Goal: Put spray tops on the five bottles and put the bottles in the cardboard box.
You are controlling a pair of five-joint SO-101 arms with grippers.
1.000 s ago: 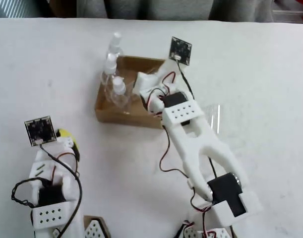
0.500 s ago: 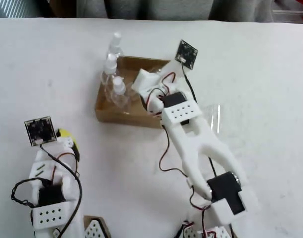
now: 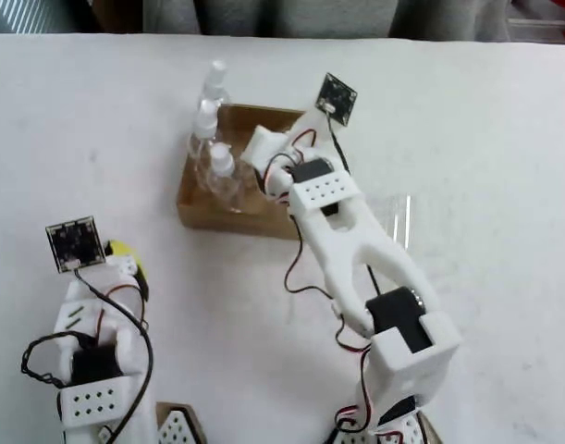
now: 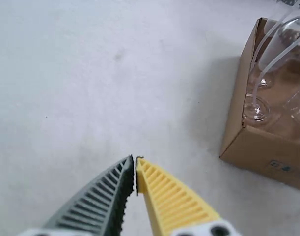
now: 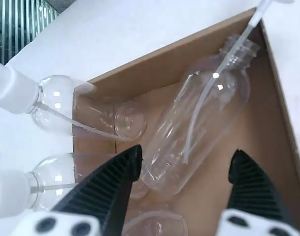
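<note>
The cardboard box (image 3: 201,211) sits mid-table. Three clear bottles with white spray tops (image 3: 222,159) stand upright at its left end. My right gripper (image 5: 184,172) hangs open inside the box, its black fingers (image 5: 115,182) on either side of a clear bottle (image 5: 199,118). That bottle lies on the box floor with a thin tube running out through its neck. In the high view the right gripper (image 3: 262,157) is over the box's middle. My left gripper (image 4: 135,167) is shut and holds nothing, low over the bare table to the left of the box (image 4: 267,152), near the front-left (image 3: 127,257).
A small clear plastic piece (image 3: 399,220) lies on the white table (image 3: 467,120) just right of the right arm. Open table surrounds the box on its left and far sides. The table's far edge runs along the top of the high view.
The right arm's elbow has swung left and its wrist has turned slightly over the box. The left arm has stayed still.
</note>
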